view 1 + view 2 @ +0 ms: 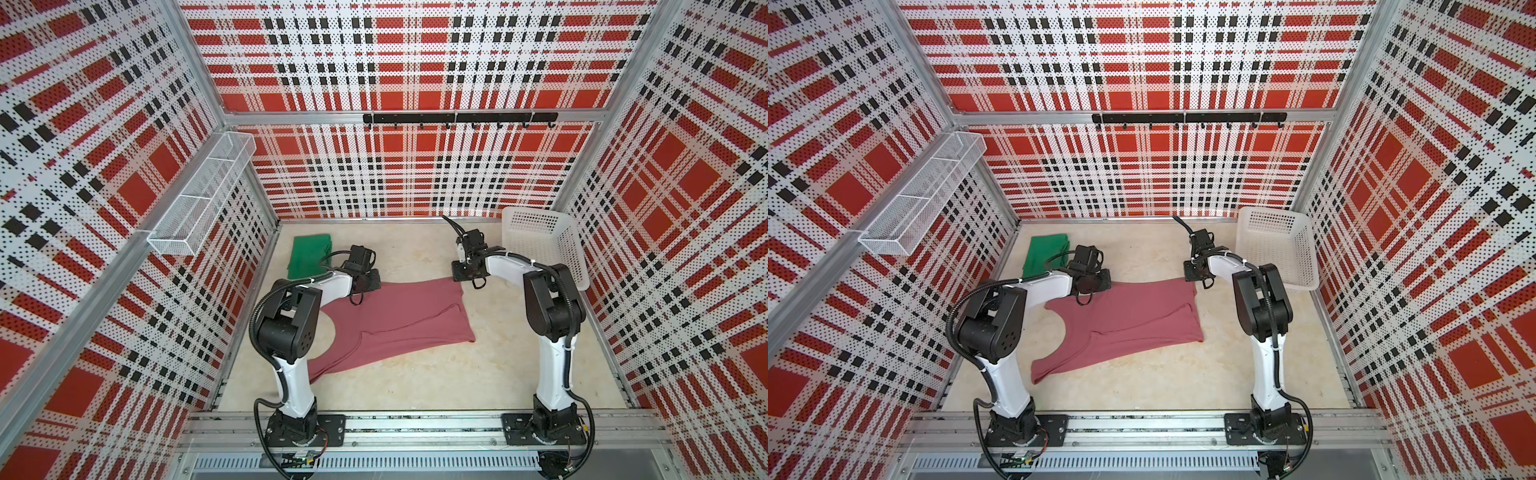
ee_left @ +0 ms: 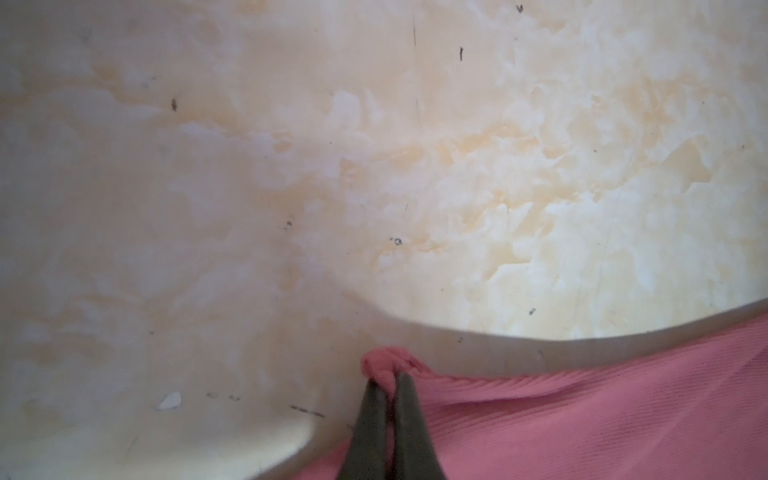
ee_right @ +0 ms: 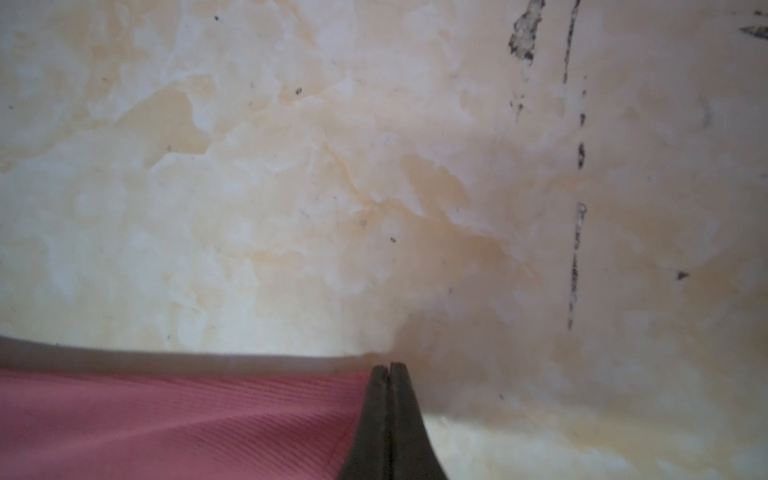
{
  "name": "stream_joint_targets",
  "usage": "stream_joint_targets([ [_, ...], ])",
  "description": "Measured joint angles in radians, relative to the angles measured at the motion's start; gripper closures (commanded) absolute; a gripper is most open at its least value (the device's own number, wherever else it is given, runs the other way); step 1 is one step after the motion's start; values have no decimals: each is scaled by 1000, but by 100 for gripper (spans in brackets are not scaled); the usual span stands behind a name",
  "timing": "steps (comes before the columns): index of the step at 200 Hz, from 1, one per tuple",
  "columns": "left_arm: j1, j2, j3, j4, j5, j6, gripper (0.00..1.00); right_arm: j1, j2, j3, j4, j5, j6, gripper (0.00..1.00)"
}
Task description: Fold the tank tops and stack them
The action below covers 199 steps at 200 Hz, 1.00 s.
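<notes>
The dusty pink tank top (image 1: 399, 320) lies partly doubled over in the middle of the table in both top views (image 1: 1129, 320), its straps toward the front left. At its far left corner my left gripper (image 1: 374, 286) is shut, and the left wrist view shows pink cloth (image 2: 582, 415) bunched between the fingertips of that gripper (image 2: 390, 376). At the far right corner my right gripper (image 1: 457, 279) is shut; its wrist view shows the jaws (image 3: 389, 368) pressed together where the pink cloth's (image 3: 166, 424) edge ends. The green tank top (image 1: 309, 257) lies folded at the back left.
A white perforated basket (image 1: 540, 245) stands upright at the back right, just behind the right arm. A wire shelf (image 1: 203, 199) hangs on the left wall and a black hook rail (image 1: 459, 118) on the back wall. Plaid walls close in three sides.
</notes>
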Motion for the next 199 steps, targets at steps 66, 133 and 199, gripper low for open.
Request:
stream_joint_targets([
  [66,-1,0,44,1,2,16,100,-60,-124,-80,166,-157,-172,100],
  [133,-16,-42,45,-1,-22,26,100,-65,-256,-241,213,-227,-360,100],
  [199,-100,-307,-202,15,-128,-26,100,-56,-455,-470,254,-211,-421,100],
])
